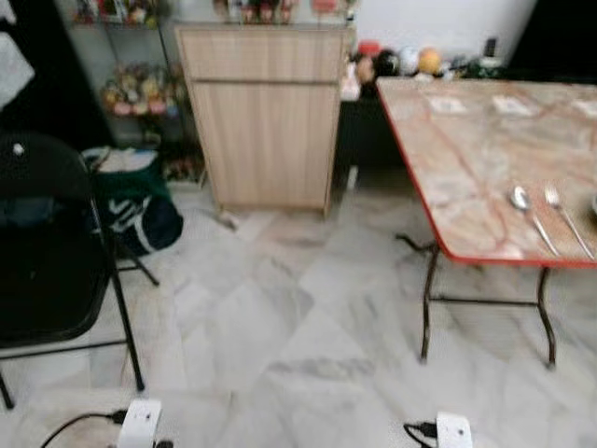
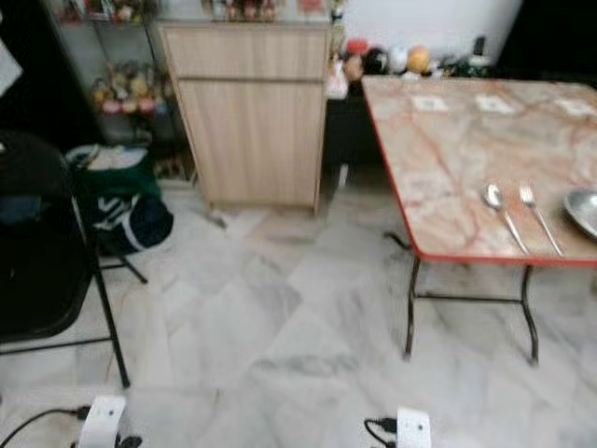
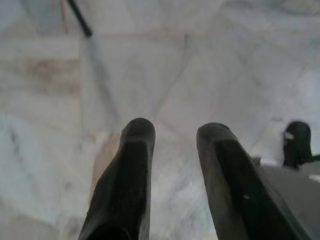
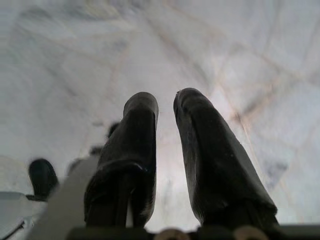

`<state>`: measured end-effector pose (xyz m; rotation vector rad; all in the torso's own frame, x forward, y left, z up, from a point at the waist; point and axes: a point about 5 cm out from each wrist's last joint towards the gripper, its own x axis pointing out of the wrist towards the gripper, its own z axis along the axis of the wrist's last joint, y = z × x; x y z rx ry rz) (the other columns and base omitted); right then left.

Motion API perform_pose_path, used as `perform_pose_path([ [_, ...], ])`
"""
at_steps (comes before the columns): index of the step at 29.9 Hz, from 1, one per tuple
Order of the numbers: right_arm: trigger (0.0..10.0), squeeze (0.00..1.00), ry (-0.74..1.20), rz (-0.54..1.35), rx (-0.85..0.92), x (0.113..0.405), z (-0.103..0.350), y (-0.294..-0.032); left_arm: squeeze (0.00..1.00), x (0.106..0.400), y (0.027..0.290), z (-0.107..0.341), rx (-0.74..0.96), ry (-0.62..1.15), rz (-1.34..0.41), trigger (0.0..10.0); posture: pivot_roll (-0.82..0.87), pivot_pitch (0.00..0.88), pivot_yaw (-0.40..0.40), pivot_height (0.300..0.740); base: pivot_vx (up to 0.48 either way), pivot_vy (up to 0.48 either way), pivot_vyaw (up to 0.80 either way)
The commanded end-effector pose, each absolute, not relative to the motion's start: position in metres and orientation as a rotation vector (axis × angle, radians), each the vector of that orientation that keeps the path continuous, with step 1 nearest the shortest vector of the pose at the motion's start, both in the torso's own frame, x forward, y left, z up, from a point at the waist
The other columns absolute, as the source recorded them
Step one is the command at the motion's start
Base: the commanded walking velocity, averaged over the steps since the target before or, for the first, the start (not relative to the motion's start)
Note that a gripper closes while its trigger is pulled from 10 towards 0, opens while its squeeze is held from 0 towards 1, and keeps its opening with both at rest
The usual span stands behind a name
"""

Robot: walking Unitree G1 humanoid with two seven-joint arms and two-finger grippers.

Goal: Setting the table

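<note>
Spoon (image 2: 504, 217) and fork (image 2: 540, 217) lie side by side near the near edge of the table (image 2: 438, 159), at the right of the scene, with a metal plate (image 2: 584, 209) just right of them. Both arms hang low over the marble floor (image 2: 280, 317): left tool (image 3: 172, 132) and right tool (image 4: 165, 102) are each slightly parted, holding nothing. Best to step closer and square up (the chair (image 1: 47, 243) stands well to the left) before reaching.

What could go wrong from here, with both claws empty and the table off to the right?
1. The spoon and fork lie close to the table's red edge; a careless reach could knock them off.
2. The black folding chair stands close on the left; a turn could clip it.
3. A cable is plugged into the left arm's wrist camera and might snag.
</note>
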<state>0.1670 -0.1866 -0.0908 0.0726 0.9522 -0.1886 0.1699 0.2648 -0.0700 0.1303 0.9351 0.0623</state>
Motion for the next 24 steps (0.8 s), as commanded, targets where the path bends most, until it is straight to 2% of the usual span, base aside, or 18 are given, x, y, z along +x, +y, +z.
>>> perform_pose_path([
  [1,10.0,0.00,0.988,-0.089,0.209,0.165,-0.094,-0.164,0.00,0.183,0.245,-0.071,-0.063,0.903,0.126,10.0,0.15,0.000,-0.111,0.740,0.000,0.000,0.00],
  [8,10.0,0.00,0.991,-0.115,0.194,0.160,-0.095,-0.180,0.00,0.187,0.241,-0.070,-0.063,0.894,0.113,10.0,0.15,0.000,-0.109,0.740,0.000,0.000,0.00],
  [24,10.0,0.00,0.991,-0.115,0.194,0.160,-0.095,-0.180,0.00,0.187,0.241,-0.070,-0.063,0.894,0.113,10.0,0.15,0.000,-0.109,0.740,0.000,0.000,0.00],
])
